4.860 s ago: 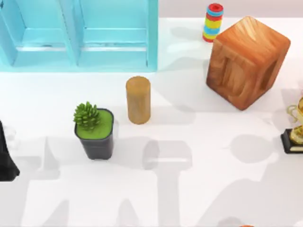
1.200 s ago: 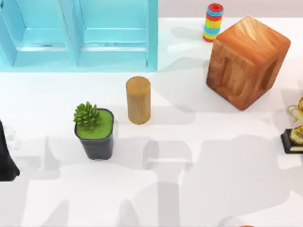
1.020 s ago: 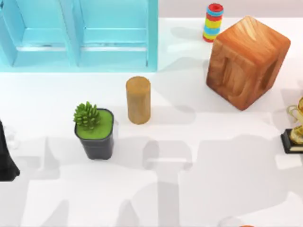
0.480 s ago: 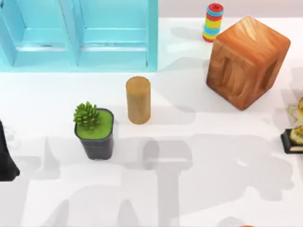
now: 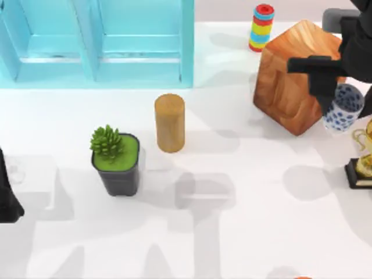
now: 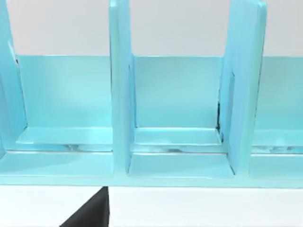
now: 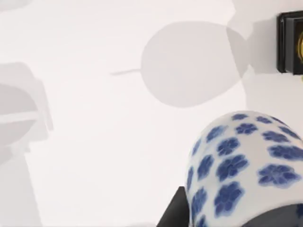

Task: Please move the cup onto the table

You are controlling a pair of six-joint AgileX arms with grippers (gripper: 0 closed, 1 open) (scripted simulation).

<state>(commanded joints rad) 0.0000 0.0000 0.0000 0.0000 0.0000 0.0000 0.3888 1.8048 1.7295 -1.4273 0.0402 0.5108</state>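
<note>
Top view shows the right claw (image 5: 339, 102) up in the air near the bench's far right corner, its dark fingers closed on the cup (image 5: 343, 107), a small white cylinder dotted with dark blue flower shapes. The cup hangs tilted, clear of the glossy white bench (image 5: 232, 232), and overlaps the right face of the big wooden cube (image 5: 293, 81), whose grain runs in warm orange-brown swirls. A rounded shadow lies on the bench below and to the left of the cup. Right wrist view shows the cup's (image 7: 241, 165) curved wall close up, smooth and glazed, with a dark finger (image 7: 173, 213) against its side; whether anything is inside cannot be told. Near the right edge stands a gold trophy (image 5: 366, 154) on a black square base. At the far edge a stack of coloured rings (image 5: 261, 27) rises in red, blue, yellow and green bands. Toward the middle stands a plain tan wooden cylinder (image 5: 170, 123), upright, and just left of it a dark square plant pot (image 5: 119, 168) holding a spiky green succulent on a flat green surface. A turquoise shelf unit (image 5: 99, 43) fills the far left corner, its compartments (image 6: 177, 113) bare. The left arm (image 5: 7, 197) sits parked at the left edge; whether its claw is open or closed cannot be told.
</note>
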